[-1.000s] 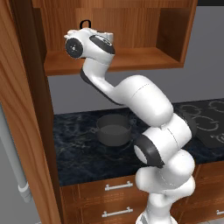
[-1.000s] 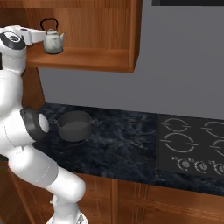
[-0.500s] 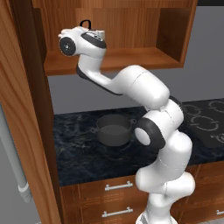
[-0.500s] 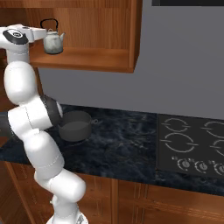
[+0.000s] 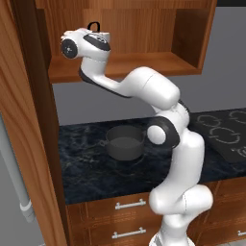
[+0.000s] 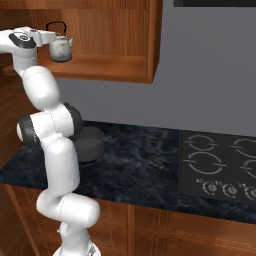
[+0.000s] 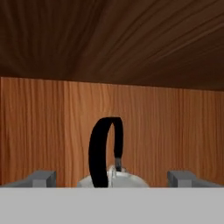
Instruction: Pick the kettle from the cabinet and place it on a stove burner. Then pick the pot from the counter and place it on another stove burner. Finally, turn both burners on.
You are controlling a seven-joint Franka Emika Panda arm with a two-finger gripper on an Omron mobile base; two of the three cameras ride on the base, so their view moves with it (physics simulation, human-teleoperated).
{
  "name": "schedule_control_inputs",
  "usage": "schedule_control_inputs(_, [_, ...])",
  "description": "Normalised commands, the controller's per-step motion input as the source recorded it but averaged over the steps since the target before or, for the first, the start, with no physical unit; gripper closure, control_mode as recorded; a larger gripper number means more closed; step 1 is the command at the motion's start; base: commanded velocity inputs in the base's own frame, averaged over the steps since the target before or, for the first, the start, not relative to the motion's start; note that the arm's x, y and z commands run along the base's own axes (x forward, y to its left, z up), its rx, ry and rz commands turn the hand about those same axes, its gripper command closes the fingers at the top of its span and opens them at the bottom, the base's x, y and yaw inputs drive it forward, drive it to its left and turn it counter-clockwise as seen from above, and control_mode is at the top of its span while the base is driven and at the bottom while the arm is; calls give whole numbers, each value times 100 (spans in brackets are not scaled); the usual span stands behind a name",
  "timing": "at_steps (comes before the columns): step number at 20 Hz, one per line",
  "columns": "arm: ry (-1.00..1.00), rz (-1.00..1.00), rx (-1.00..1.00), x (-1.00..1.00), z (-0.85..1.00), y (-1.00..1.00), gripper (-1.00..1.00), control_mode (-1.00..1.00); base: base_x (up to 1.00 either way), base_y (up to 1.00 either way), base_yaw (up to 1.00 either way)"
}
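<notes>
The small silver-grey kettle (image 6: 61, 49) with its black arched handle (image 7: 105, 151) stands on the shelf of the open wooden cabinet (image 6: 115, 67). My gripper (image 7: 113, 179) is raised to the shelf and faces the kettle, open. Its two fingertips (image 7: 42, 178) stand wide apart on either side of the kettle's top, and nothing is held. In the right base view the gripper (image 6: 51, 39) sits just left of the kettle. The dark grey pot (image 5: 125, 142) rests on the dark marble counter (image 5: 91, 168), below the arm. The black cooktop with pale burner rings (image 6: 205, 162) lies to the right.
Small round knobs (image 6: 212, 186) line the cooktop's front edge. A tall wooden panel (image 5: 29, 134) rises at the counter's left end. Drawers with silver handles (image 5: 129, 205) sit under the counter. The cabinet's right wall (image 6: 155, 40) closes off the shelf.
The arm's elbow and lower links have swung to a more upright stance. The hand has stayed at the kettle's height, close to it. The jaws have stayed open.
</notes>
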Motion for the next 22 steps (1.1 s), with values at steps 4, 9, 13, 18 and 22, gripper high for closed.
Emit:
schedule_control_inputs(4, [0, 0, 0, 28, 0, 8, -100, -100, 0, 0, 0])
schedule_control_inputs(9, [0, 3, 0, 29, 0, 2, -100, -100, 0, 0, 0])
schedule_control_inputs(13, [0, 6, 0, 31, 0, 0, -100, -100, 0, 0, 0])
schedule_control_inputs(18, [0, 6, 0, 26, 0, -3, 100, -100, 0, 0, 0])
schedule_control_inputs(22, [0, 3, 0, 19, 0, 0, 100, -100, 0, 0, 0])
